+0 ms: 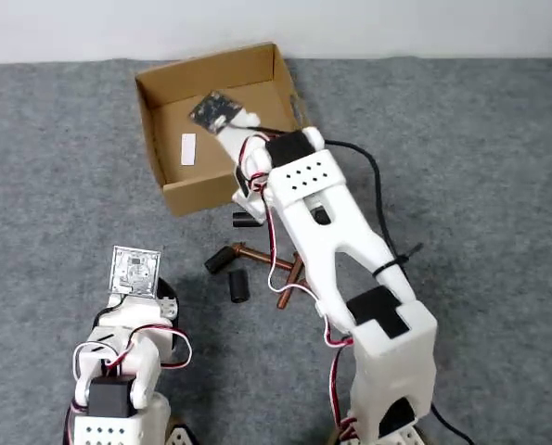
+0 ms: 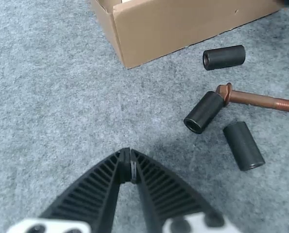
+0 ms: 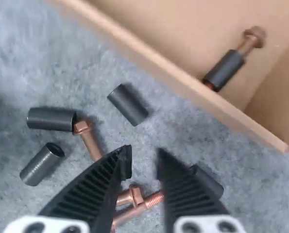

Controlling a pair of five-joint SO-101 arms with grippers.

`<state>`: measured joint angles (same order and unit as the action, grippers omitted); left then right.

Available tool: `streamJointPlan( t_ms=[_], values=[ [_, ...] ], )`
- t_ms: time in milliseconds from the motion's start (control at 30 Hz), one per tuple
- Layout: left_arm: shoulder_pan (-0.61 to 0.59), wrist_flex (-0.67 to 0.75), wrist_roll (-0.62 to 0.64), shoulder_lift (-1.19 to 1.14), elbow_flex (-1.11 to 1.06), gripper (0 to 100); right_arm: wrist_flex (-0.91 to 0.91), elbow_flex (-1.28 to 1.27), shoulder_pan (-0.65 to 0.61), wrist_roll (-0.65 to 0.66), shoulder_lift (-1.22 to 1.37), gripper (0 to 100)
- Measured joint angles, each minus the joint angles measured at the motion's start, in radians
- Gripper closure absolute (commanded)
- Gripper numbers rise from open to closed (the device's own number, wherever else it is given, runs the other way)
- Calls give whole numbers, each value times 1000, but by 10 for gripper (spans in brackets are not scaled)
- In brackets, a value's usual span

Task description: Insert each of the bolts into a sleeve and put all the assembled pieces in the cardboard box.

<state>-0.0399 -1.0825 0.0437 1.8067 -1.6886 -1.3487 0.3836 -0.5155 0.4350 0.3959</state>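
Note:
The cardboard box [image 1: 169, 88] stands at the back of the grey carpet. One bolt pushed into a sleeve [image 3: 229, 62] lies inside it by the front wall. My right gripper [image 3: 143, 164] hangs open and empty just outside that wall [image 3: 183, 82], over the loose parts. Four black sleeves [image 1: 247, 220] [image 1: 222, 259] [image 1: 238, 286] and copper bolts [image 1: 257, 253] [image 1: 291, 278] lie in front of the box. My left gripper [image 2: 130, 167] is shut on nothing, low over bare carpet, short of the nearest sleeve [image 2: 203, 112] and the bolt [image 2: 261, 100] touching it.
The right arm [image 1: 340, 241] stretches from the front edge over the bolts to the box. The left arm [image 1: 127, 371] sits folded at the front left. A white label [image 1: 188, 148] lies on the box floor. Open carpet lies left and right.

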Motion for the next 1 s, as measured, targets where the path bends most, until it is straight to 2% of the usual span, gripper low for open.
streamJointPlan(
  t_ms=[333,1000],
  values=[
    [0,0,0,0,0,995,-15,0,-54,146,126,786],
    [0,0,0,0,0,995,219,3,-54,310,313,789]
  ],
)
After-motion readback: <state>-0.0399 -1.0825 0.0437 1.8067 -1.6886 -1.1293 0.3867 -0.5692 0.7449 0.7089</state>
